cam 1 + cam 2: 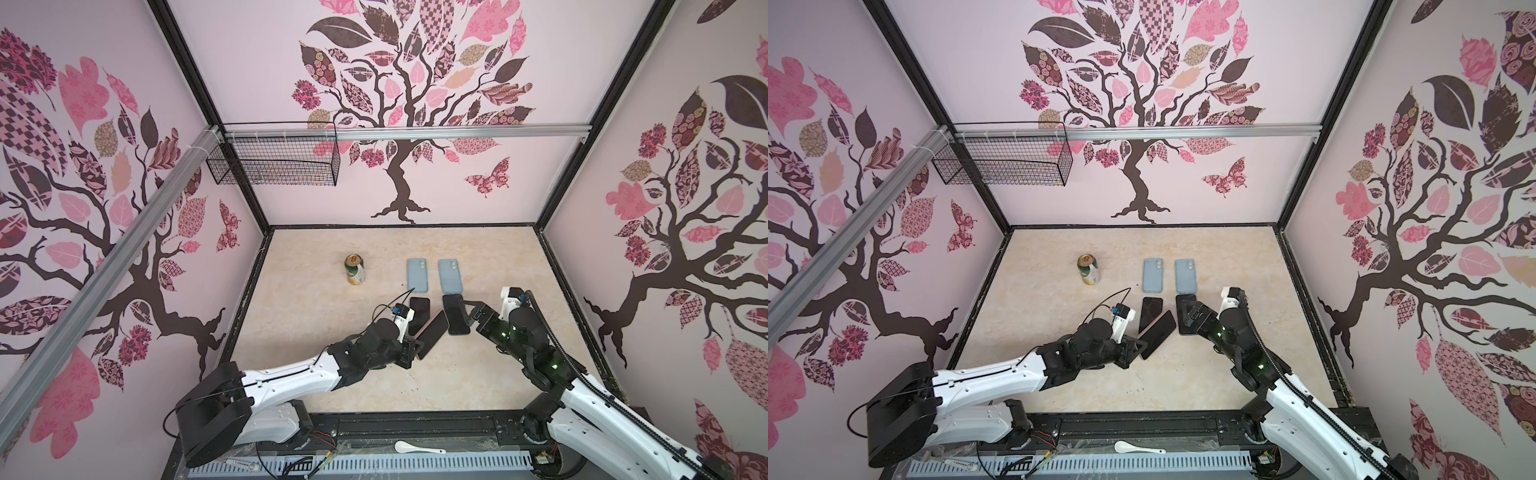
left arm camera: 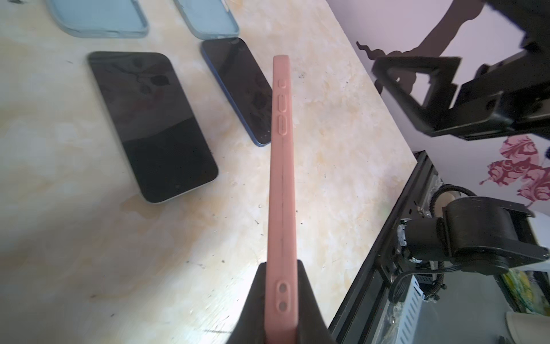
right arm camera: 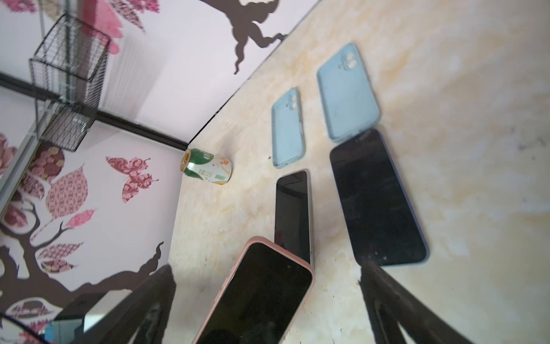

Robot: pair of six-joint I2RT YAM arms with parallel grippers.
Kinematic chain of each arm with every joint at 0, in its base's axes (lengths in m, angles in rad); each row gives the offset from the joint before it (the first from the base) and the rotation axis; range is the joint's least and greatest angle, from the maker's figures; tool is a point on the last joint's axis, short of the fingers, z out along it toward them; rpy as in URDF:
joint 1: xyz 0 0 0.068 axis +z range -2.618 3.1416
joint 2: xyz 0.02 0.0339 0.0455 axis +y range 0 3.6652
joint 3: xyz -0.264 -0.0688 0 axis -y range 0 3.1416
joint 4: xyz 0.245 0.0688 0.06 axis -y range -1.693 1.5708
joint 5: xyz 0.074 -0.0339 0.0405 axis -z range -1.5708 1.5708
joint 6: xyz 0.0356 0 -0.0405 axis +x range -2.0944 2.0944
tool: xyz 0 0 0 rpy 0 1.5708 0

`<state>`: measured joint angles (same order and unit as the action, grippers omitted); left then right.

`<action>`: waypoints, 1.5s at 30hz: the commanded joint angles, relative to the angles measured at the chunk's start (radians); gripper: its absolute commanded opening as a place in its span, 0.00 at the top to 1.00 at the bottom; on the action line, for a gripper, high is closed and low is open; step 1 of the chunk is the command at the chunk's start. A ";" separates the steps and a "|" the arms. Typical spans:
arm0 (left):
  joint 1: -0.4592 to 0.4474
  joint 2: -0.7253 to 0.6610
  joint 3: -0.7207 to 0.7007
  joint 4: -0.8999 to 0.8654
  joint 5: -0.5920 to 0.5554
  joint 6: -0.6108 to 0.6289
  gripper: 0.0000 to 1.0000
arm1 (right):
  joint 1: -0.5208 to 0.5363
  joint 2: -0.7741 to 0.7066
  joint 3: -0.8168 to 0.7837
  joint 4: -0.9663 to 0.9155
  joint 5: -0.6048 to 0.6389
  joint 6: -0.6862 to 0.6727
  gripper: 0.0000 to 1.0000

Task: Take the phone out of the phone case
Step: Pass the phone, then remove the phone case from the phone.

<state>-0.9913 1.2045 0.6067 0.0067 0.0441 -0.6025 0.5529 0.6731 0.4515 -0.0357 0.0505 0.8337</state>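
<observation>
A salmon-pink silicone phone case [image 2: 281, 193] is held in the left gripper; two pale-blue silicone cases [image 3: 288, 128] [image 3: 346, 95] and a green-white-gold metal can [image 3: 208, 169] sit on a cream-and-yellow mottled tabletop [image 3: 461, 149].

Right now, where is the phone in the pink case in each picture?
In a top view: pink-cased phone, just below the middle.
In a top view: it sits there too, slightly further left.
Left wrist: edge-on, up the centre from the bottom.
Right wrist: bottom centre, screen showing.
Shared landmark: two blue cases, in all four.
</observation>
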 commanded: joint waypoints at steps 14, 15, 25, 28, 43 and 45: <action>0.269 -0.212 0.190 -0.326 0.084 0.208 1.00 | -0.005 0.251 0.293 -0.001 -0.363 -0.743 0.08; 0.285 -0.216 0.208 -0.354 0.106 0.205 1.00 | -0.005 0.267 0.306 -0.005 -0.391 -0.774 0.08; 0.416 -0.253 0.263 -0.503 0.319 0.348 1.00 | -0.004 0.337 0.336 0.025 -0.618 -1.015 0.27; 0.423 -0.253 0.292 -0.561 0.368 0.457 1.00 | -0.005 0.381 0.405 -0.131 -0.687 -1.178 0.28; 0.563 -0.176 0.396 -0.757 0.848 0.888 1.00 | -0.005 0.425 0.561 -0.622 -0.719 -1.614 0.35; 0.564 -0.189 0.398 -0.774 0.845 0.924 1.00 | -0.005 0.432 0.562 -0.631 -0.749 -1.617 0.35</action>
<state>-0.4309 1.0367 0.9333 -0.7364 0.7551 0.1928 0.5529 1.0870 0.9798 -0.5732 -0.6548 -0.7185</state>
